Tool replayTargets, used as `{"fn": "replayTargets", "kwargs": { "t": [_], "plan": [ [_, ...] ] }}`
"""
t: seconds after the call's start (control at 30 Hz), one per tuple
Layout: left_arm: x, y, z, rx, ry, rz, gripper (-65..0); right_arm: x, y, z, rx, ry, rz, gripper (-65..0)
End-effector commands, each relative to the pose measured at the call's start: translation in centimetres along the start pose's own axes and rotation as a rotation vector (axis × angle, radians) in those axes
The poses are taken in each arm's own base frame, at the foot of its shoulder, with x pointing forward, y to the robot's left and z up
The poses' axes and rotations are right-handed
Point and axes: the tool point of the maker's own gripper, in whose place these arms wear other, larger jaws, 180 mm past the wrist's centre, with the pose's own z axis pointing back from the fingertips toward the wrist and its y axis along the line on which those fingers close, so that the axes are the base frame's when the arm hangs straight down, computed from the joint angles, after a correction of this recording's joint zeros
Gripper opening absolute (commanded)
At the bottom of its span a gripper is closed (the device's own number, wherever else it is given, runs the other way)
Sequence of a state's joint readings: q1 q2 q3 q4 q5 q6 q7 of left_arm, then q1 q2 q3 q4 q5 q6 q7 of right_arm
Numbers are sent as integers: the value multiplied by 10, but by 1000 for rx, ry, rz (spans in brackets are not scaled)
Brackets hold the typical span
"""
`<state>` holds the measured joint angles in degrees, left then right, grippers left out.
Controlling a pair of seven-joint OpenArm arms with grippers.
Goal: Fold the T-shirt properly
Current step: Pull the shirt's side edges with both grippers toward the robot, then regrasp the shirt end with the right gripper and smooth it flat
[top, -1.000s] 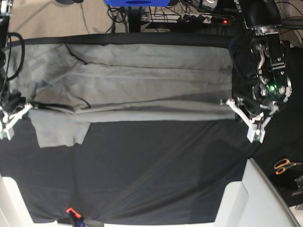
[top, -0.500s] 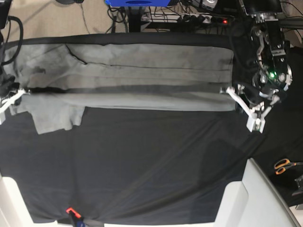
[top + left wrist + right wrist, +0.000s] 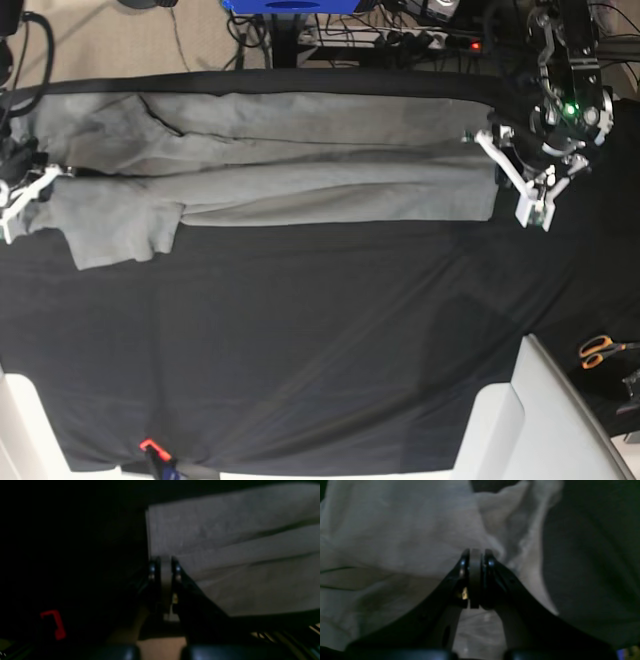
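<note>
Grey T-shirt [image 3: 300, 165] lies folded lengthwise along your black cloth's [image 3: 320, 340] far edge. Wrist views alone show each grip: right gripper [image 3: 475, 555] and left gripper [image 3: 163, 562] both clenched on fabric.

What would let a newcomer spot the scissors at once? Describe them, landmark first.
Start from the black table cloth that fills the base view and go to its right edge, past the white panel. The scissors lie there low down, the only thing nearby with orange handles.
</note>
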<state>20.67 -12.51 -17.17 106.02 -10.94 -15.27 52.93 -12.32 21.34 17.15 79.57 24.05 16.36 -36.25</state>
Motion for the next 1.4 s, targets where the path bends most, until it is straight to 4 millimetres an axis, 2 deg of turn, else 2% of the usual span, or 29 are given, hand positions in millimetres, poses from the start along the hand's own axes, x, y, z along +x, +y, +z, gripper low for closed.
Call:
{"fn": "replayTargets", "kwargs": {
  "t": [0.0,0.17,0.33,0.63,0.67,0.73,0.8,0.87,0.9,0.93,1.0,1.07,1.13,1.27,1.37],
  "plan": [
    [12,5,6,16,-58,-12,-650,12,-14,8,-29,-37,9,-629],
    [6,12,6,26,-58,-30,-650,7,-11,6,-23,-26,4,-629],
    [2,18,-3,30,-37,-19,-650,6,-13,6,-27,-23,5,-629],
    [-10,13,-14,13,-16,2,-650,5,-15,7,-31,-21,-3,-611],
    [-9,12,-14,11,-18,4,-650,5,-14,7,-31,-23,-4,-584],
    [-9,10,-14,7,-20,10,-650,4,-15,9,-34,-3,-6,-486],
    [-9,10,-14,7,-21,9,-650,11,-24,18,-60,-29,-53,-366],
    [-10,9,-14,6,-20,10,-650,25,-32,32,-103,-113,-139,-284],
    [-10,9,-14,6,-20,10,-650,33,-37,41,-128,-160,-161,-264],
    [-10,9,-14,6,-20,10,-650,45,-34,48,-129,-205,-153,-258],
    [-10,9,-14,6,-20,10,-650,66,-16,52,-88,-249,-81,-254],
    [-10,9,-14,6,-20,10,-650,92,13,42,-5,-268,24,-254],
    [-9,9,-14,6,-21,10,-650,102,30,19,57,-232,83,-254],
    [-9,9,-14,5,-22,13,-650,109,34,-25,111,-139,48,-254],
    [-9,9,-14,4,-20,13,-650,112,30,-47,139,-125,-8,-254]
  ]
}}
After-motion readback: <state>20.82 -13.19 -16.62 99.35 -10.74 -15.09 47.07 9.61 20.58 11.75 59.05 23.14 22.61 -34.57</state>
